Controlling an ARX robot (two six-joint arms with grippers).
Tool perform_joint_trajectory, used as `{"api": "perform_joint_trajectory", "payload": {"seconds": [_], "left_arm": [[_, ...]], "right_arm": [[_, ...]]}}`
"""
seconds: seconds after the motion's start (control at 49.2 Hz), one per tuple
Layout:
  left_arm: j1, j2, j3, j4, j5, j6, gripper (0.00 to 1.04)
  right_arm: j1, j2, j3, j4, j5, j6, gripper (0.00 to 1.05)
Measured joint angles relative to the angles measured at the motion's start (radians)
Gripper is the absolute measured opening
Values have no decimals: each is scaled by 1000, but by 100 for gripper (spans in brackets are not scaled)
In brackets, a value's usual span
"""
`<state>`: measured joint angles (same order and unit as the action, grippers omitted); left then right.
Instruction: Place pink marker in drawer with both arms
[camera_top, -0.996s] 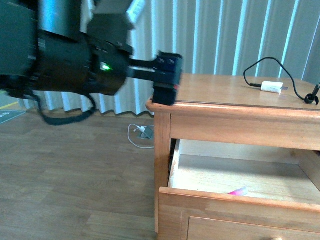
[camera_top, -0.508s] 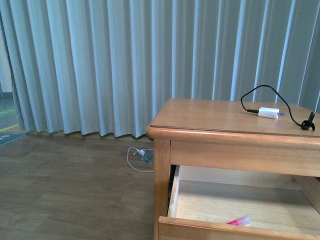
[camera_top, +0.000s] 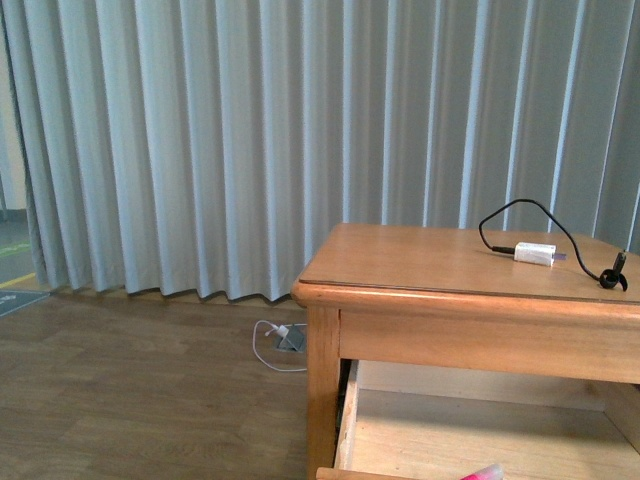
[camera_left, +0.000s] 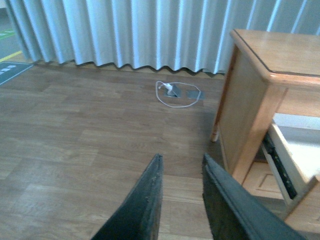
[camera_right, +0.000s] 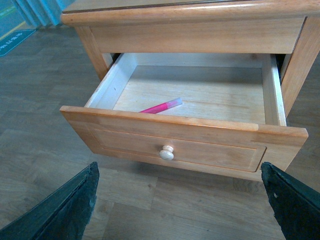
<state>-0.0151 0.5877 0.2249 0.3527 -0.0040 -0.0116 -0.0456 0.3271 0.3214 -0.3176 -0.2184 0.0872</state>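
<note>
The pink marker (camera_right: 161, 106) lies inside the open drawer (camera_right: 200, 147).

The left jaws are two long, flat, dark grey pieces that get thinner toward their tips, and their edges look a bit rough. The right jaws are two black pieces with a dull, grainy skin and small bumps along their edges.
</note>
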Motion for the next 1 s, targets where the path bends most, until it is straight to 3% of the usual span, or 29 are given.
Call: {"api": "perform_joint_trajectory", "payload": {"seconds": [0.122, 0.996], "left_arm": [[12, -57, -55, 2, 2, 3, 4], [13, -337, -202, -109, 3, 5, 4]], "right_arm": [[0, 0, 0, 0, 0, 0, 96], [0, 0, 0, 0, 0, 0, 96]]}}
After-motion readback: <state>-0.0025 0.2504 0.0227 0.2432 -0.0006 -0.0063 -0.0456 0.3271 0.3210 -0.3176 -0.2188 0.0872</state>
